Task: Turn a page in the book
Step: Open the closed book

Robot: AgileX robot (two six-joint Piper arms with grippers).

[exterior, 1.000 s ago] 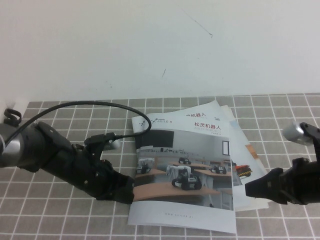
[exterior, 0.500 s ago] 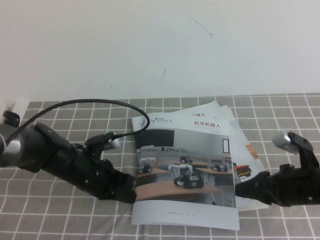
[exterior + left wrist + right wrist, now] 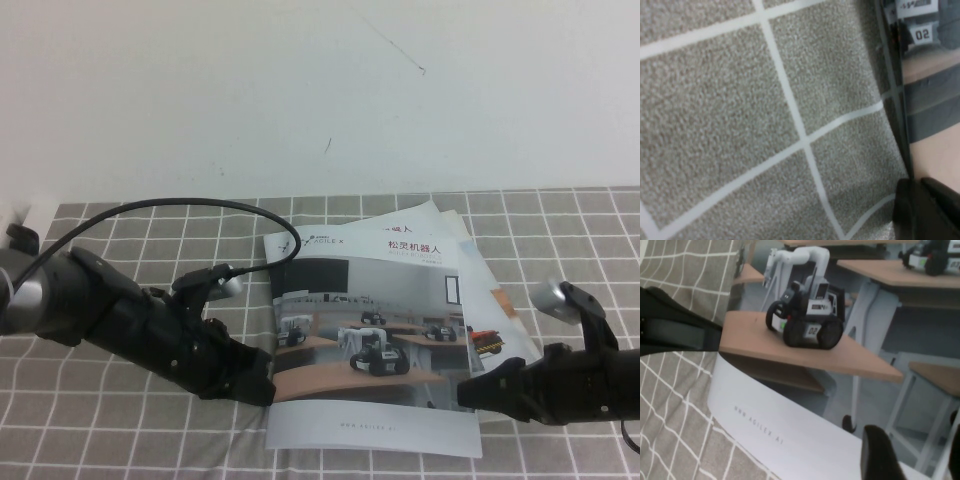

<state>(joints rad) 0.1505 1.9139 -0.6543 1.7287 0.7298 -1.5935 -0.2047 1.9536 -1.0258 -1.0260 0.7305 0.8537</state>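
The book (image 3: 372,345) lies closed and flat on the checked cloth (image 3: 120,420), between the two grippers, its page (image 3: 830,340), the front cover leaf with the robot-lab photo, facing up.

The right gripper (image 3: 470,393) sits low at the book's outer edge, near the corner closest to the robot, its tip at or just over the cover's white bottom band. In the right wrist view one dark finger (image 3: 880,455) stands over that white band, with a second one at the picture's edge, so the jaws are apart and nothing lies between them. The cover is bent up a little at its left edge, by the left gripper.

The left gripper (image 3: 262,381) lies at the opposite, spine-side edge, its tip touching or just beside the cover where the wooden desk is pictured. Its jaws are together; only a dark tip shows in the left wrist view.

Other brochures (image 3: 490,300) fan out from under the book, beyond the right gripper.
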